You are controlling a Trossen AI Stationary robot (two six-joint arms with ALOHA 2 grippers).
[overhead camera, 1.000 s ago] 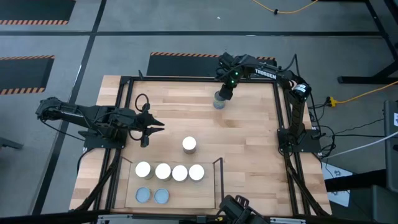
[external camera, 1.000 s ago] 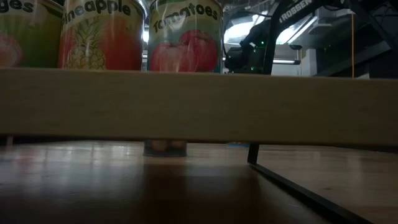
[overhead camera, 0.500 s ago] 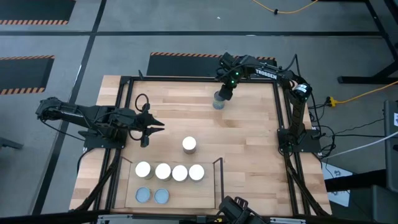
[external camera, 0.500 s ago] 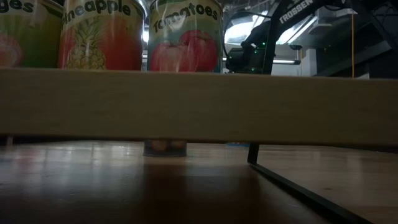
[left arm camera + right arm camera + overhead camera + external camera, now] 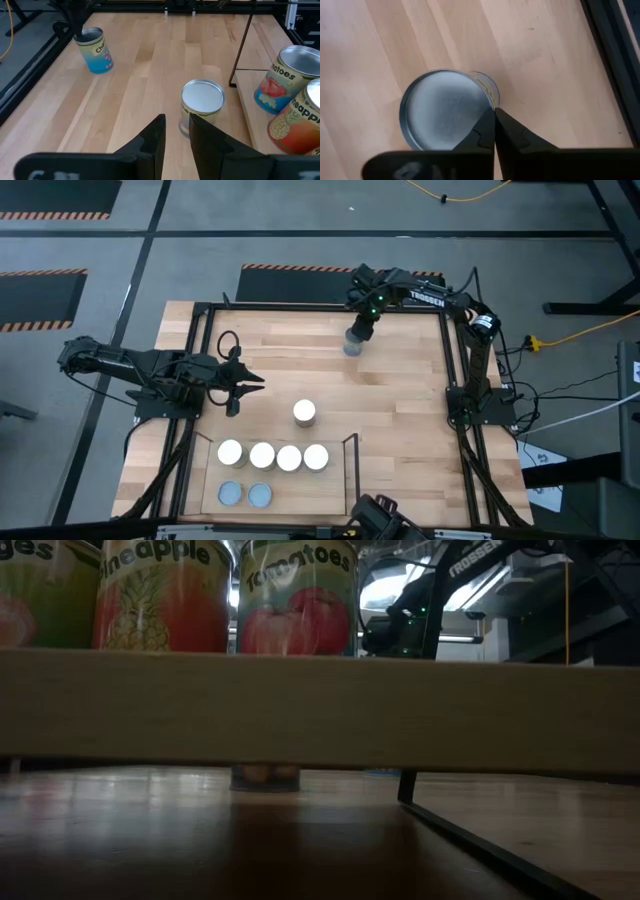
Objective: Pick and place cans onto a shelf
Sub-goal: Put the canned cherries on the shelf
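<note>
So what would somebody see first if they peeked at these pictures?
Probably the row of four white-topped cans lined up on the little shelf at the table's near edge, with two grey-topped cans in front of them. Next, the right gripper, shut, poised right over a blue-labelled can at the far side of the table. One more can stands alone mid-table, near the waiting left gripper.

Six round-topped tin cans (image 5: 273, 457) stand on my light-wood black-railed shelf (image 5: 338, 492); one white-topped can (image 5: 304, 412) near it, one blue-labelled can (image 5: 95, 50) far off.

six cans (image 5: 273, 457) on shelf (image 5: 335, 498), two apart
</note>
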